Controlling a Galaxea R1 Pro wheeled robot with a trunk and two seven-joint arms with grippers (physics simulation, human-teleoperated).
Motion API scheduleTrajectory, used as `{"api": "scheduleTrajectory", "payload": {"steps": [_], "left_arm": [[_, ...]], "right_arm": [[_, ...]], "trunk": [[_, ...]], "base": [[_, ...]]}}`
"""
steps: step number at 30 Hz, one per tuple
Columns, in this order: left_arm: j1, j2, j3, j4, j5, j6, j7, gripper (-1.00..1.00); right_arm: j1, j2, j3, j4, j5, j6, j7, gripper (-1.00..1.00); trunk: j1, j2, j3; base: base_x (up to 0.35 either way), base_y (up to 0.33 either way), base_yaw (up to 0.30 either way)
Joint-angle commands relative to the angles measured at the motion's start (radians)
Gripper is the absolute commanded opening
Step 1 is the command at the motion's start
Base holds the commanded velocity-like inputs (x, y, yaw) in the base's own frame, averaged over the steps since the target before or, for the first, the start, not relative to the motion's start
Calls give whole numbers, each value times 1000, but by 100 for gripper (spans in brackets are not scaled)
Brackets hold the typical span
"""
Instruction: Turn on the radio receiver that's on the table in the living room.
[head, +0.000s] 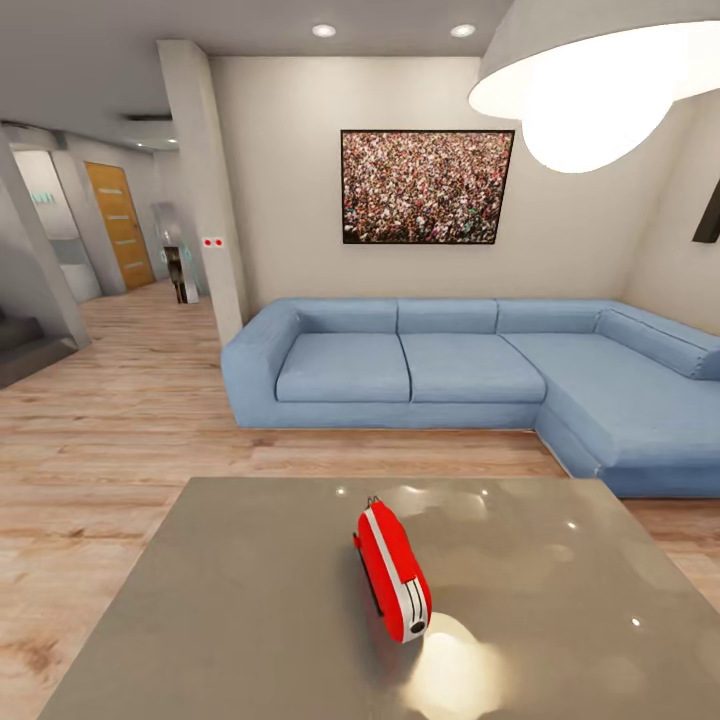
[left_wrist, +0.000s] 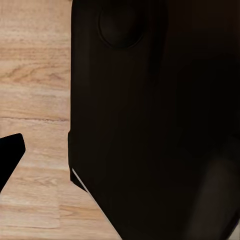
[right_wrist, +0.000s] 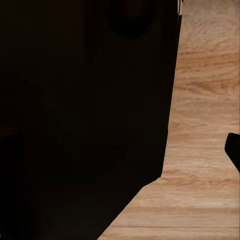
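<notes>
— 1 radio receiver (head: 393, 572) on the worktop (head: 230, 610); where exactly?

— Near the middle of the glossy grey top, toward the near edge, standing on its long side. Its red body is banded in white and grey at the nearer end. A bright reflection of the pendant lamp (head: 590, 85) lies on the surface just beside it.

— And the room beyond?

— The blue L-shaped sofa (head: 470, 375) sits past the worktop's far edge, well apart from it, with the framed crowd picture (head: 427, 187) on the beige wall above. Light wood floor (head: 110, 440) runs off toward a hallway with an orange door (head: 120, 225).

— What about the 2 hands?

— Cannot tell whether either is wide or narrow. Each wrist view has a large dark body close to the lens over plank floor, with a black tip at the edge, possibly a finger.
</notes>
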Motion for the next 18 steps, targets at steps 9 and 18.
{"api": "scheduleTrajectory", "payload": {"steps": [9, 18], "left_arm": [[0, 0, 1, 0, 1, 0, 0, 100], [0, 0, 1, 0, 1, 0, 0, 100]], "right_arm": [[0, 0, 0, 0, 0, 1, -1, 100], [0, 0, 0, 0, 0, 1, 0, 100]], "trunk": [[0, 0, 0], [0, 0, 0]], "base": [[263, -95, 0], [122, -48, 0]]}}
